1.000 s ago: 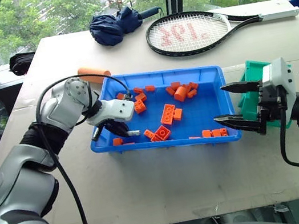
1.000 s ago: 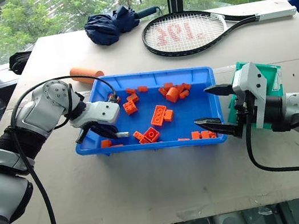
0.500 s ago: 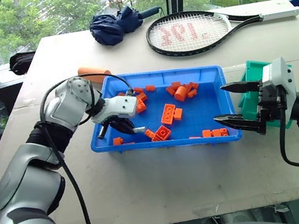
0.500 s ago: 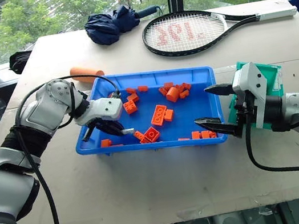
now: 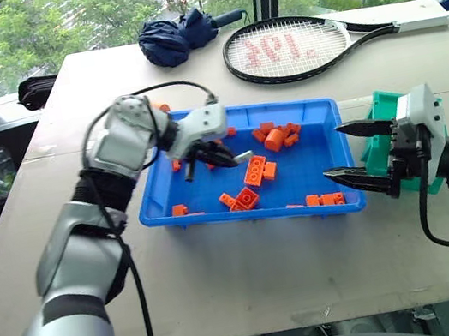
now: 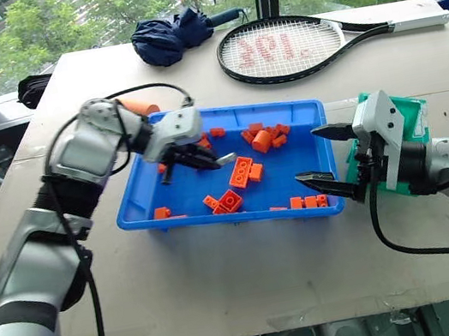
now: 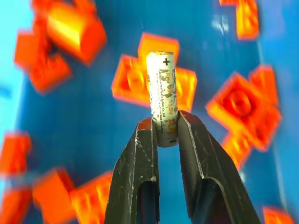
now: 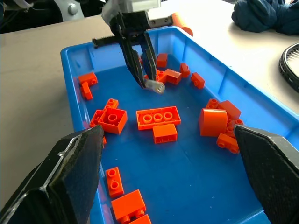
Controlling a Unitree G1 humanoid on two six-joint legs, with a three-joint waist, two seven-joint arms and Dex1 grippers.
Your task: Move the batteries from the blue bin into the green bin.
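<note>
Beige tabletop before a window: from left you see the left gripper [image 5: 224,157] pinching one of the batteries [image 7: 162,97] above the orange bricks [image 5: 253,170] in the blue bin [image 5: 335,201], then the right gripper [image 5: 359,151] spread wide beside the green bin [image 5: 381,108].

Count: 1 battery, 2 bins, a scatter of orange bricks, 3 loose items on the table.

1 battery [image 7: 161,98] visible, clamped in the left end effector [image 5: 221,158]; can't spot any others among the bricks. 1 blue bin [image 5: 318,124]. 1 green bin [image 5: 381,107]. Orange bricks [image 5: 254,171] in the blue bin: well over a dozen, several partly hidden, no exact count. 1 larger orange cylinder [image 6: 137,106], 1 tennis racket [image 5: 288,36] and 1 folded umbrella [image 5: 175,36] along the table's far edge.
</note>
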